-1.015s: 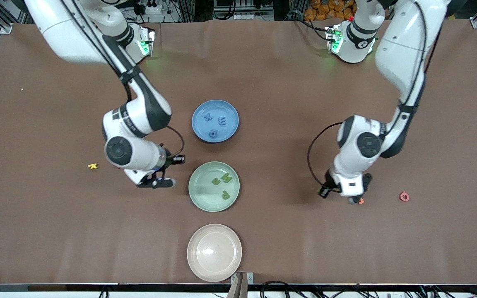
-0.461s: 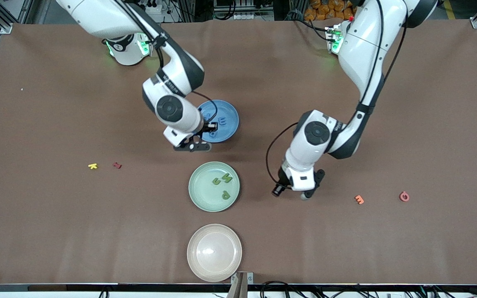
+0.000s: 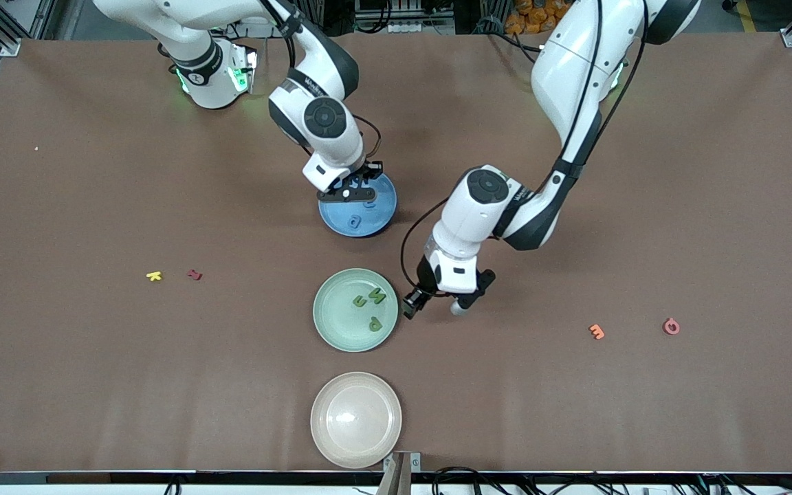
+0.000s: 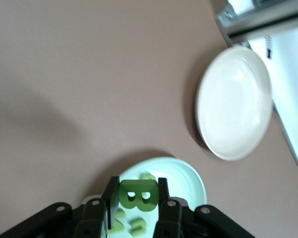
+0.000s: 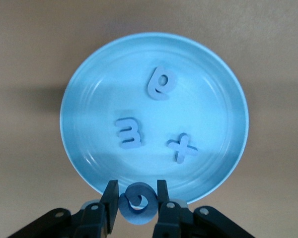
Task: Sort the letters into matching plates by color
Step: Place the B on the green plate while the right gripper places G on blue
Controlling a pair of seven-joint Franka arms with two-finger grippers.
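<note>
My right gripper point(image 3: 346, 193) is shut on a blue round letter point(image 5: 137, 202) over the edge of the blue plate point(image 3: 333, 217) that lies toward the robots. Three blue letters point(image 5: 160, 83) lie in that plate point(image 5: 203, 99). My left gripper point(image 3: 456, 307) is shut on a green letter B point(image 4: 137, 195), above the table just beside the mint green plate point(image 3: 337, 323), toward the left arm's end. That plate point(image 4: 186, 176) holds three green letters point(image 3: 374, 324).
A cream plate point(image 3: 355, 419) sits nearest the front camera. A yellow letter point(image 3: 154, 276) and a dark red letter point(image 3: 194, 275) lie toward the right arm's end. An orange letter point(image 3: 597, 331) and a pink letter point(image 3: 672, 326) lie toward the left arm's end.
The right arm swung from beside the green plate up to the blue plate. The left arm travelled from the orange letter's spot to the green plate's side. Both grippers stayed shut.
</note>
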